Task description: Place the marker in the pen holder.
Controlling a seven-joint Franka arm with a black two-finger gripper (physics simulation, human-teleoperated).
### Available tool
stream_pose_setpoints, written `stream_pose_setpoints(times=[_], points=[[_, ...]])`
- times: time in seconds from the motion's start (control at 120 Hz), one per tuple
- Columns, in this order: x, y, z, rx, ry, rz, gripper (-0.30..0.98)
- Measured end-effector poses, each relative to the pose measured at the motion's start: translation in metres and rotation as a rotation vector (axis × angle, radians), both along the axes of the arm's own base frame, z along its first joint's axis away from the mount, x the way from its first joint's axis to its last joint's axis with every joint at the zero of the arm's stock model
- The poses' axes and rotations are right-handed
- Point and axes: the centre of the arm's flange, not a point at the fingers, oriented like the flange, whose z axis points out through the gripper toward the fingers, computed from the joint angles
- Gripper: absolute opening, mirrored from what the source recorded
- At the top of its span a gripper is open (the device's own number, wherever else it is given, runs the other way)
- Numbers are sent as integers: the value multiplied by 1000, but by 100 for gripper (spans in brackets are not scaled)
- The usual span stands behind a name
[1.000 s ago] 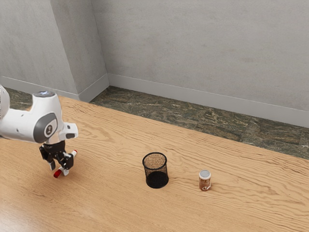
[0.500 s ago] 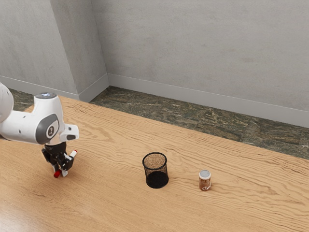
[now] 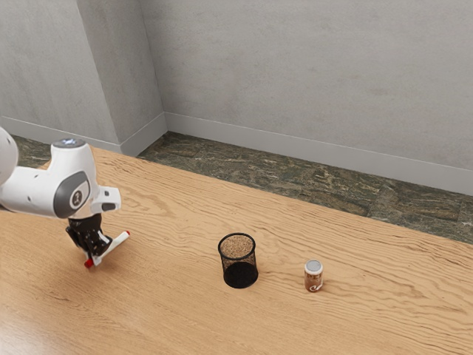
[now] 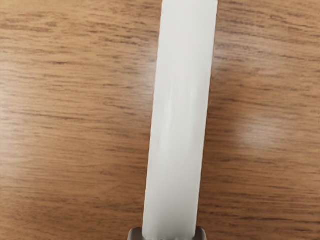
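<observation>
Low over the table (image 3: 162,303), the claw (image 3: 94,258) has drawn together and now grips the marker (image 3: 115,243), whose white length has swung toward the exterior view's right; lifting probably comes next. It lies between both fingertips, jutting beyond them (a slant that may complicate entering the pen holder (image 3: 240,278)), well apart from that holder.

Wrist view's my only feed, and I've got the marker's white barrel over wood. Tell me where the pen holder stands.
Observer: The pen holder stands upright, toward the exterior view's right from the gripper.
Operator: Give me the color of the marker's ends.
Observer: Both ends of the marker are red.
Operator: Name what's past the holder.
Observer: A small brown-and-white container, farther toward the exterior view's right.
</observation>
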Motion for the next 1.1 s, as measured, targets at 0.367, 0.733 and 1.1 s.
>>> stream_pose_setpoints(times=[0.367,0.733,1.1], points=[[37,-39,120,-35,-86,-65,-10],[121,-168,192,134,336,-295,-10],[144,-300,176,124,511,-496,-10]])
